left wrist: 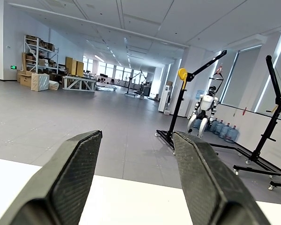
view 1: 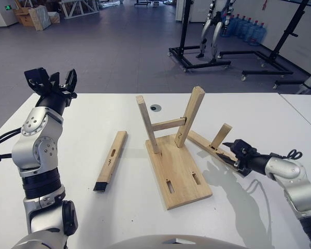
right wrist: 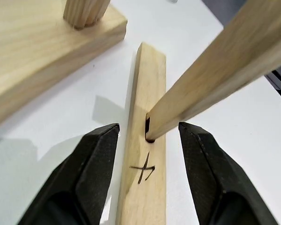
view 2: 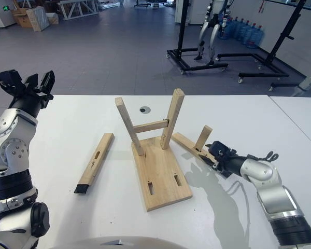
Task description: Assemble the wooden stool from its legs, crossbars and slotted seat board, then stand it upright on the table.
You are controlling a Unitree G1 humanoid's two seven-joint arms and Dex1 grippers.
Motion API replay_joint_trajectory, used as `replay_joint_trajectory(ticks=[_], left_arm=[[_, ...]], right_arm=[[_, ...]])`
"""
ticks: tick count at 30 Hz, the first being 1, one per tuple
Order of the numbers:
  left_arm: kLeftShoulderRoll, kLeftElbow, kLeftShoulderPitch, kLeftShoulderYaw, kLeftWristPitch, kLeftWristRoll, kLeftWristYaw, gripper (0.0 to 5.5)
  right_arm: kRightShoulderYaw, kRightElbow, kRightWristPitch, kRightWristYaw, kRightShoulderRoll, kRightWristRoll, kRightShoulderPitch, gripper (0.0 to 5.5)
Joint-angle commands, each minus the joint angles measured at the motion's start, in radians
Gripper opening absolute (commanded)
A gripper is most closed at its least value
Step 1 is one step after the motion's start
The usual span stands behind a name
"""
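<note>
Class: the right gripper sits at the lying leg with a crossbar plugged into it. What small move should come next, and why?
Probably draw the right gripper back from the lying leg. Its fingers stand open on either side of it, beside the slot holding the crossbar, not gripping. The seat board has empty slots waiting.

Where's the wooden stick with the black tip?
In the eye views, the loose leg lies on the table, left of the seat board.
</note>
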Motion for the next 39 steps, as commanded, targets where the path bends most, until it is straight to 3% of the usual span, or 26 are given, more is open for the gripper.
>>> replay_joint_trajectory(ticks=[1, 7, 11, 15, 18, 22, 26, 39], left_arm=[[0.005, 0.011, -0.015, -0.006, 0.007, 0.004, -0.001, 2.75], [0.011, 0.024, -0.027, -0.007, 0.002, 0.007, -0.007, 2.75], [0.011, 0.031, -0.03, -0.007, -0.002, 0.009, -0.01, 2.75], [0.009, 0.029, -0.031, -0.008, -0.001, 0.011, -0.013, 2.75], [0.005, 0.033, -0.035, -0.015, -0.001, 0.015, -0.014, 2.75], [0.001, 0.031, -0.037, -0.021, -0.001, 0.015, -0.017, 2.75], [-0.002, 0.024, -0.031, -0.021, 0.0, 0.014, -0.014, 2.75], [-0.01, 0.015, -0.032, -0.024, 0.003, 0.015, -0.002, 2.75]], right_arm=[[-0.07, -0.085, 0.12, 0.022, -0.029, 0.082, -0.072, 2.34], [-0.289, -0.143, 0.346, 0.015, -0.079, 0.284, -0.208, 2.34], [-0.359, -0.166, 0.508, -0.208, 0.076, 0.446, -0.408, 2.34], [-0.296, -0.237, 0.585, -0.58, 0.343, 0.427, -0.54, 2.34], [-0.153, -0.303, 0.599, -0.867, 0.533, 0.261, -0.528, 2.34], [-0.041, -0.358, 0.587, -1.06, 0.616, 0.056, -0.46, 2.34], [-0.04, -0.34, 0.553, -1.111, 0.638, -0.053, -0.438, 2.34], [-0.097, -0.206, 0.467, -1.054, 0.675, -0.082, -0.533, 2.34]])
